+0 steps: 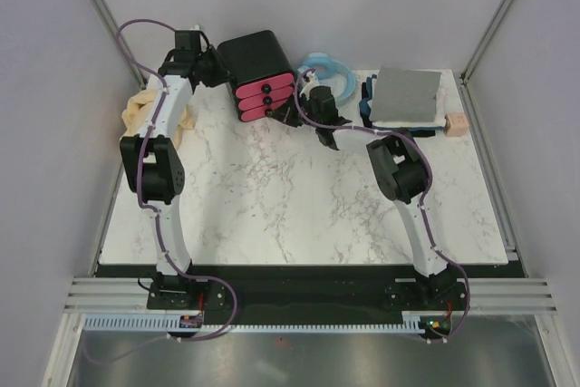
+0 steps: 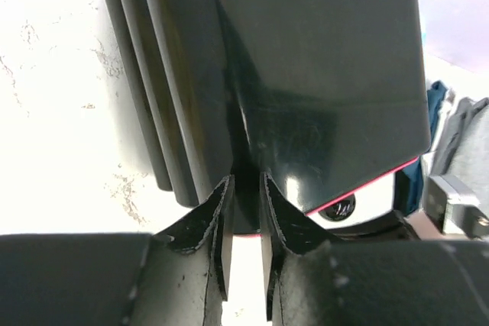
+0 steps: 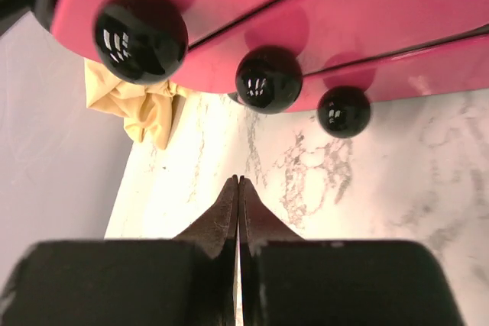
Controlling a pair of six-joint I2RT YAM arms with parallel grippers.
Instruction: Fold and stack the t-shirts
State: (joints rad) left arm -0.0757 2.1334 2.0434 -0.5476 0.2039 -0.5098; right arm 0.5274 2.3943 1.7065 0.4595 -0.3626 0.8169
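Observation:
A pale yellow-cream t-shirt (image 1: pixel 140 111) lies crumpled at the table's far left edge, partly hidden by my left arm; it also shows in the right wrist view (image 3: pixel 145 104). A folded grey t-shirt (image 1: pixel 408 95) tops a stack at the back right, with dark navy cloth (image 1: pixel 366 101) and a white edge (image 1: pixel 426 125) under it. My left gripper (image 1: pixel 207 59) (image 2: pixel 244 181) is at the black box's front left corner, fingers a narrow gap apart, holding nothing. My right gripper (image 1: pixel 324 133) (image 3: pixel 239 179) is shut and empty over the marble in front of the box's drawers.
The black box (image 1: pixel 258 56) (image 2: pixel 306 74) with pink-red drawer fronts (image 3: pixel 306 5) and black knobs stands at the back centre. A light blue ring (image 1: pixel 326 68) lies behind my right wrist. A small tan block (image 1: pixel 456 124) sits beside the stack. Marble table (image 1: pixel 299 197).

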